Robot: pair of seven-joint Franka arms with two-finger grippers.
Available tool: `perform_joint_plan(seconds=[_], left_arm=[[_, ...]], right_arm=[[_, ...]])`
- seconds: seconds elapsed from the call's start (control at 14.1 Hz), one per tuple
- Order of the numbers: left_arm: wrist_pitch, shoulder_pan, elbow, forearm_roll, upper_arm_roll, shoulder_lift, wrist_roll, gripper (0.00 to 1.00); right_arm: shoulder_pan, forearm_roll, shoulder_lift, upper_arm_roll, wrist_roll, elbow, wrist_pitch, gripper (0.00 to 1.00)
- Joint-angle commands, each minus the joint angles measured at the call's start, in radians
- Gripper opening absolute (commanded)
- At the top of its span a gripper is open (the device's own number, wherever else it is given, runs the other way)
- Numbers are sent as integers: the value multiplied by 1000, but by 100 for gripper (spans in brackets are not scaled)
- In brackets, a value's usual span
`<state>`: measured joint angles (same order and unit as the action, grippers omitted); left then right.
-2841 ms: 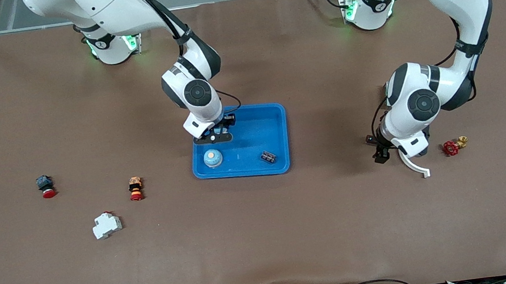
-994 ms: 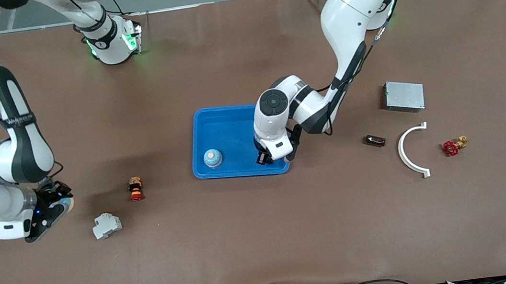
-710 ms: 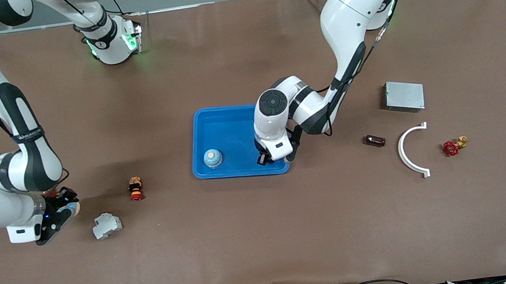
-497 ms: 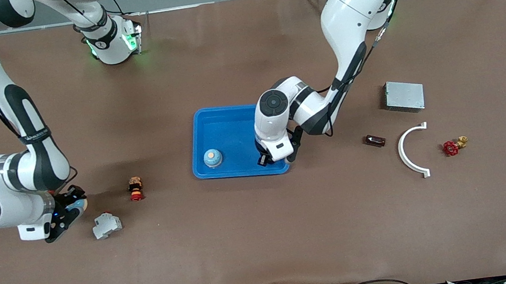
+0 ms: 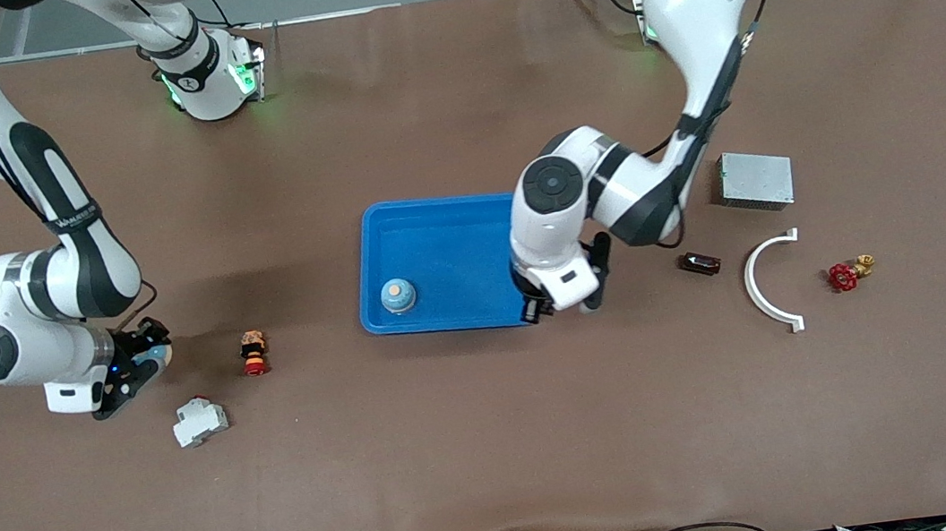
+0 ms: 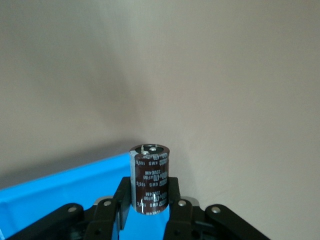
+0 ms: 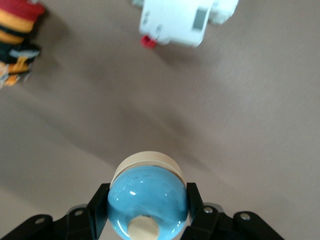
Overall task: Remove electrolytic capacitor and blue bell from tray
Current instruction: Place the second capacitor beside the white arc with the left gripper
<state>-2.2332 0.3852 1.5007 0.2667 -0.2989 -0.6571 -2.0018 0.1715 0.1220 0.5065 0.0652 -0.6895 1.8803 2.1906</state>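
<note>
Left gripper (image 6: 150,212) pinches the electrolytic capacitor (image 6: 149,177) over the tray (image 5: 434,243) rim; carry it clear before lowering. Right gripper (image 7: 147,215) clamps a blue bell (image 7: 147,197) over the counter (image 5: 494,434), yet another bell (image 5: 397,294) sits in the tray.

A bell (image 5: 397,295) sits in the tray (image 5: 431,221) at mid-table. A push button (image 5: 253,352) and circuit breaker (image 5: 200,421) are placed toward the right arm's end — the breaker nearer the camera.
</note>
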Motion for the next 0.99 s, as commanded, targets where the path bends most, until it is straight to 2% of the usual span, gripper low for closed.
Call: perform_joint_plan(seconds=[0.0,0.43,0.92], left_arm=[[98,-90,38,-3,-38,85,82,0],[248,-293,76,-3,-39,149,385,0],[267,-506,128,-1,-37,137,737,0]], right_arm=[[22,-5,-81,8,18,115,23,18],[28,-18,-94,8,19,201,58,18],[26,-18,-88,8,54,264,141,20]])
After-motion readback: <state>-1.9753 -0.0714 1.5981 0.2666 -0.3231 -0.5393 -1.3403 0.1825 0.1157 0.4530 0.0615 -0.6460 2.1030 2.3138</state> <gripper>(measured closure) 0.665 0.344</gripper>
